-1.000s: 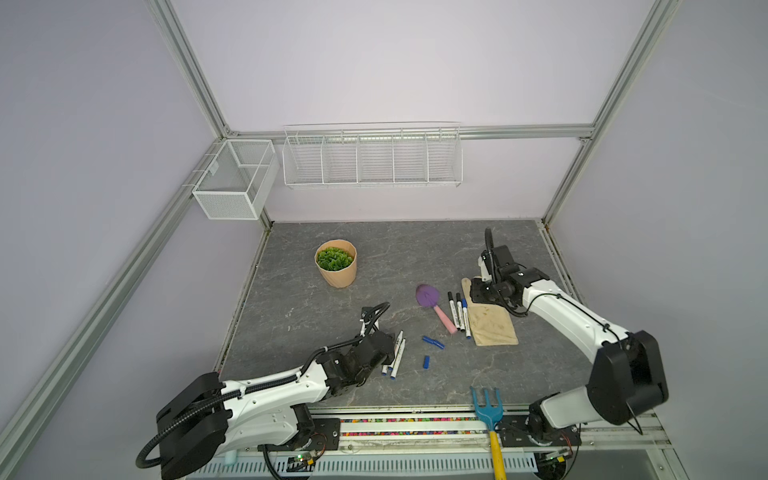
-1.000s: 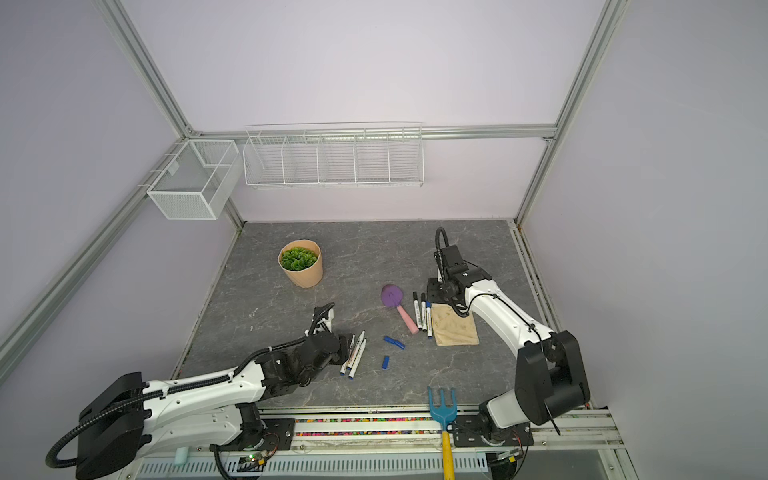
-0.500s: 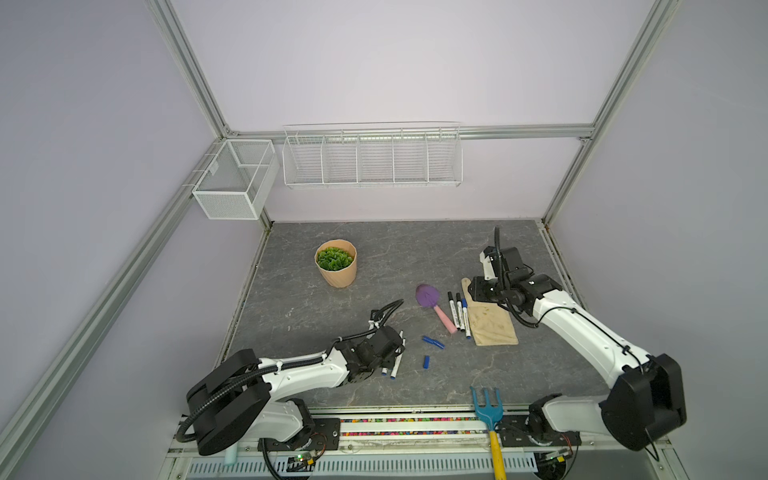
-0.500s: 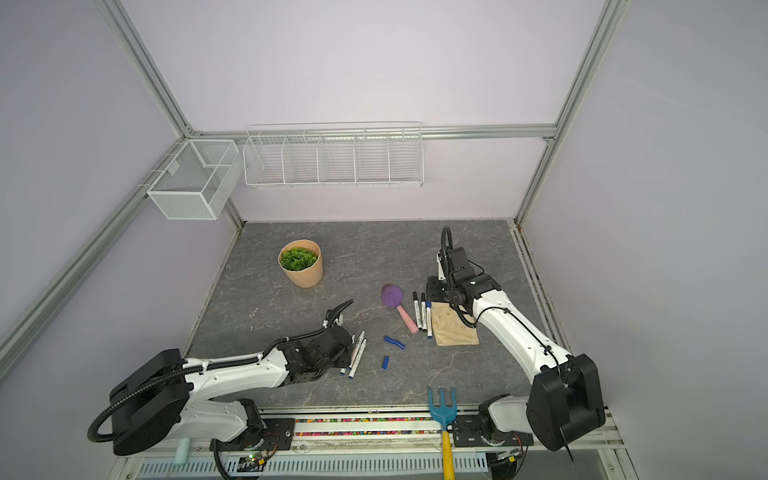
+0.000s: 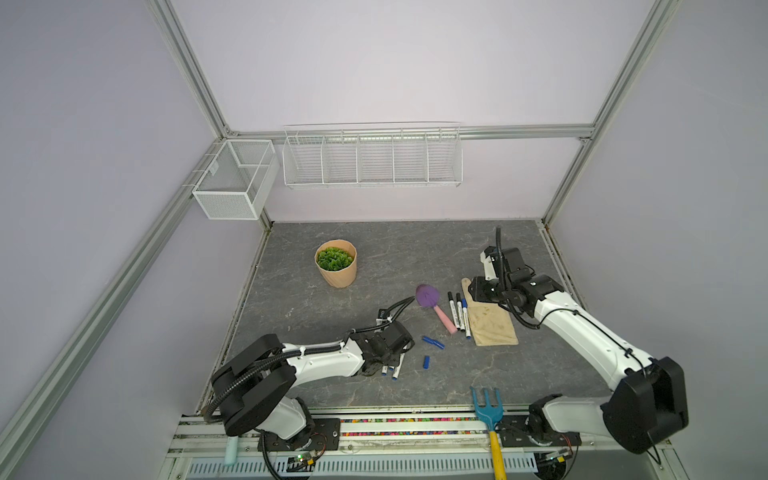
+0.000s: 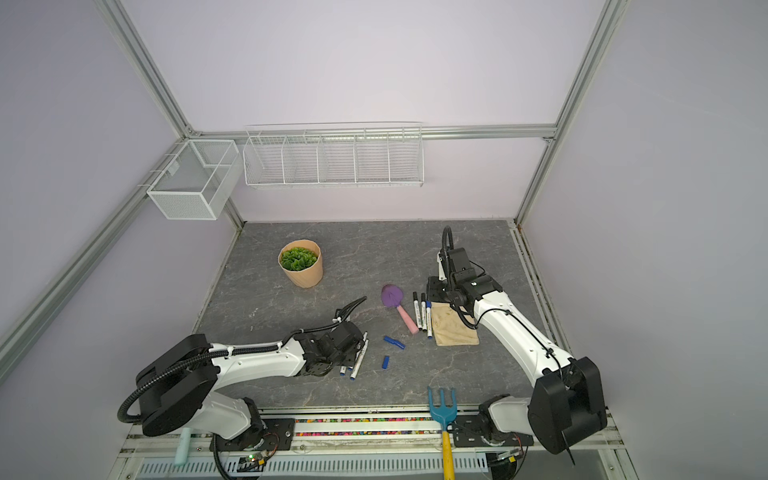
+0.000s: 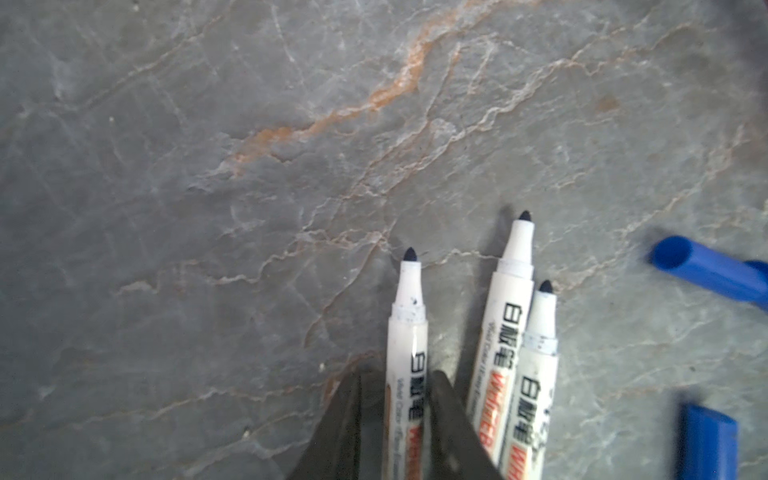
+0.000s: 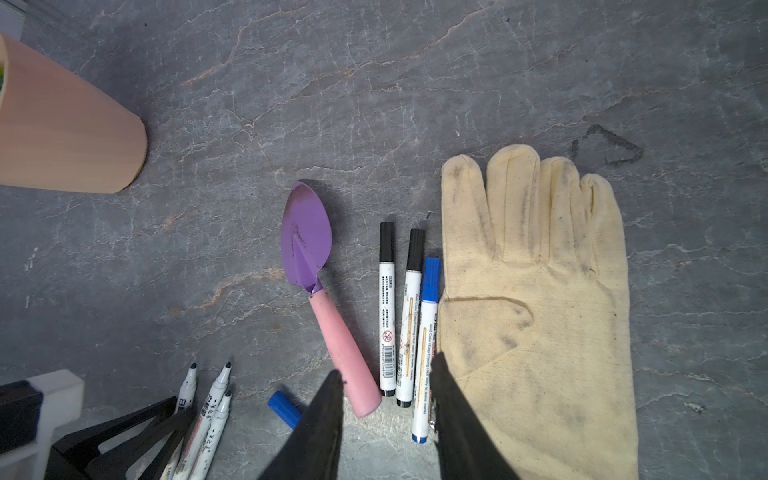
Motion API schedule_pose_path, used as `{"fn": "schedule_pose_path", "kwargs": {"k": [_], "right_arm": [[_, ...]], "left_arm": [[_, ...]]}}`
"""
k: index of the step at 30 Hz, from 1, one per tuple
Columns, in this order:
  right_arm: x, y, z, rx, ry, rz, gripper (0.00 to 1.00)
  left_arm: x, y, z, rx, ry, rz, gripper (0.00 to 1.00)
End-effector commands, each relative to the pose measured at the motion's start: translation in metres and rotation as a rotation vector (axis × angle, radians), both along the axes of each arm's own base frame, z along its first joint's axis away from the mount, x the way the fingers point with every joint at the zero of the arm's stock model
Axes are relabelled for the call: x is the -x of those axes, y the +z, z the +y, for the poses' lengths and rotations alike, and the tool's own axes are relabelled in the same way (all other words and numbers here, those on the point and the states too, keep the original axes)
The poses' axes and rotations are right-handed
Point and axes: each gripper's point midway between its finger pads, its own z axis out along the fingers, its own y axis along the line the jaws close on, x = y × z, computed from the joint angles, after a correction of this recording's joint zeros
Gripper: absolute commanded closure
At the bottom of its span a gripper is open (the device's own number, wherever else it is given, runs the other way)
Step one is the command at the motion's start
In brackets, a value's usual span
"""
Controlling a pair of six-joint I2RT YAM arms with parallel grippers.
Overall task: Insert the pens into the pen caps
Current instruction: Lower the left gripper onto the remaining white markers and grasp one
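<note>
The left arm has white shells, black joints and a bulky black shoulder housing. A ribbed black hose runs from shoulder to wrist, held by white ties. The right arm has the same shells and joints, with a thin black wire along the forearm. The left hand and right hand have matte black, tapered fingers. The black base plates carry visible screws.

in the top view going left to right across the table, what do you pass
plant pot → left gripper → purple trowel → capped pens → glove. Left out, since they overlap these: the uncapped pens under the left gripper and the blue caps near the trowel.
</note>
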Motion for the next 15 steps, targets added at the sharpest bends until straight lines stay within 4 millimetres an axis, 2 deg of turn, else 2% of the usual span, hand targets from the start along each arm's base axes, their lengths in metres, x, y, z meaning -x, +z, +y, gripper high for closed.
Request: {"fn": "schedule_pose_path", "kwargs": {"k": [1,4,6,7,10,15], "right_arm": [[0.005,0.003,0.003,-0.020,0.014,-0.006,0.61],[0.006,0.006,0.006,-0.034,0.021,-0.007,0.61],[0.010,0.006,0.013,-0.055,0.047,-0.001,0.61],[0.012,0.007,0.018,-0.069,0.073,-0.001,0.61],[0.024,0.011,0.044,-0.122,0.183,-0.009,0.60],[0.054,0.025,0.100,-0.247,0.438,-0.010,0.57]], "left_arm": [[0.008,-0.013,0.003,-0.041,-0.003,0.072,0.79],[0.007,-0.015,-0.004,-0.047,-0.024,0.085,0.91],[0.003,-0.008,-0.011,-0.031,-0.043,0.069,1.00],[0.001,-0.002,-0.015,-0.017,-0.051,0.053,1.00],[-0.010,0.030,-0.031,0.073,-0.092,-0.037,1.00],[-0.023,0.100,-0.050,0.285,-0.134,-0.224,1.00]]}}
